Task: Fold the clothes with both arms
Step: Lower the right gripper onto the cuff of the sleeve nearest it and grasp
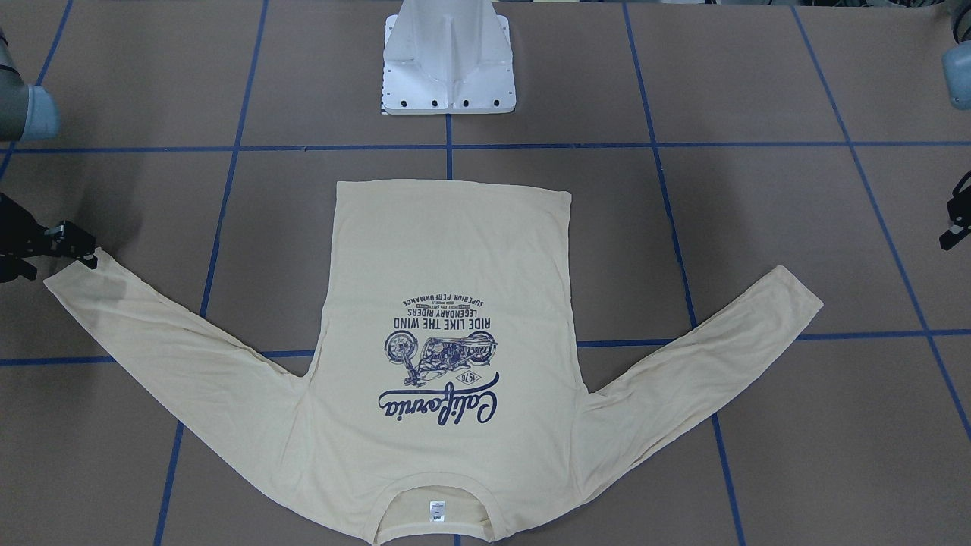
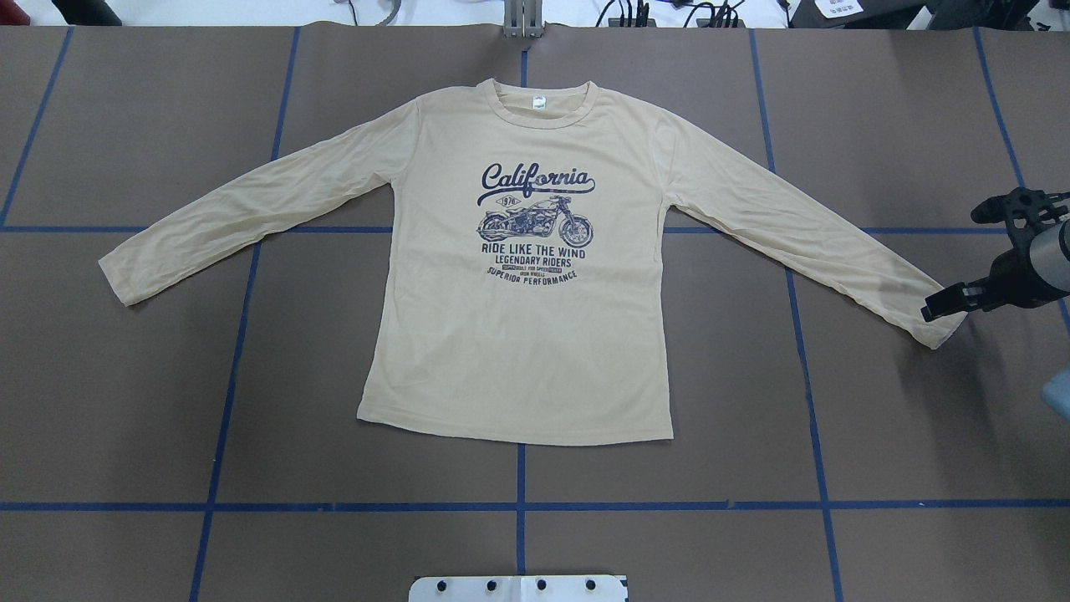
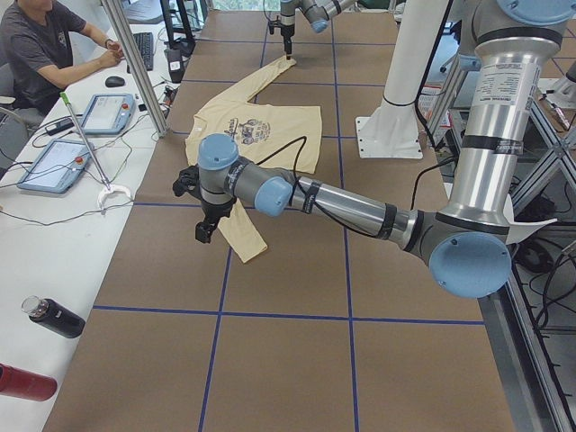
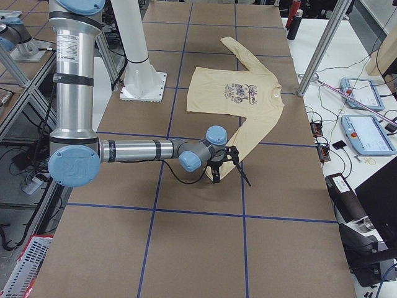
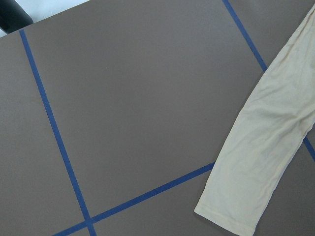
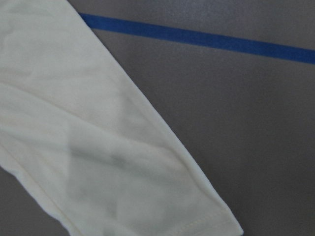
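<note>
The cream-yellow long-sleeve T-shirt (image 2: 518, 334) lies flat on the brown table, "California" print (image 2: 535, 177) up, neck label (image 2: 537, 104) at the far side, both sleeves spread out. My right gripper (image 2: 940, 305) hovers at the cuff of the sleeve on my right (image 2: 943, 333) and looks open and empty; it also shows in the front-facing view (image 1: 76, 246). The right wrist view shows only that sleeve end (image 6: 98, 147). My left gripper (image 1: 954, 227) is raised well above the table, apart from the other cuff (image 1: 796, 296). I cannot tell if it is open.
The white pedestal base (image 1: 449, 68) stands at the robot's side of the table. Blue tape lines (image 2: 242, 334) cross the brown table. An operator (image 3: 45, 45) sits at a side desk with tablets (image 3: 54, 164) and bottles (image 3: 54, 317).
</note>
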`<action>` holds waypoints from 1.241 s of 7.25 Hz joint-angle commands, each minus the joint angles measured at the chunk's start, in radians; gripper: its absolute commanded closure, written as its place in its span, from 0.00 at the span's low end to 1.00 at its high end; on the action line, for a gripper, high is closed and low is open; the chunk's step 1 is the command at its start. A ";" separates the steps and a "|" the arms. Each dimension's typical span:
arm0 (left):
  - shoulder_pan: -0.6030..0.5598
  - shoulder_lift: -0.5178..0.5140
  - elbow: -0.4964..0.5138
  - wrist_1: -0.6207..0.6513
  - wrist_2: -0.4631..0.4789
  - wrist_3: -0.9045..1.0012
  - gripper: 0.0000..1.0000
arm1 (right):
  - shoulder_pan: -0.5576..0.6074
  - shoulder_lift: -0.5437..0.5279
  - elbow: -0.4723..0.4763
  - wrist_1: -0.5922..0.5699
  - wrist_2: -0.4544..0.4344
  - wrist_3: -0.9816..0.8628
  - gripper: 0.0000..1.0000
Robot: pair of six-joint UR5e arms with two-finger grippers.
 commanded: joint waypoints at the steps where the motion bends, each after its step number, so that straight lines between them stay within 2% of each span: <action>1: 0.000 0.000 -0.006 0.001 0.000 0.000 0.00 | -0.014 -0.002 -0.014 -0.006 -0.001 0.000 0.00; 4: 0.000 0.000 -0.004 0.001 0.000 0.000 0.00 | -0.026 0.002 -0.020 -0.011 -0.002 0.000 0.01; 5: 0.000 0.000 -0.006 0.001 0.000 0.000 0.00 | -0.027 0.002 -0.022 -0.012 -0.002 0.000 0.15; 9: 0.000 0.004 -0.035 0.002 0.002 -0.003 0.00 | -0.037 0.010 -0.030 -0.011 -0.001 0.000 0.90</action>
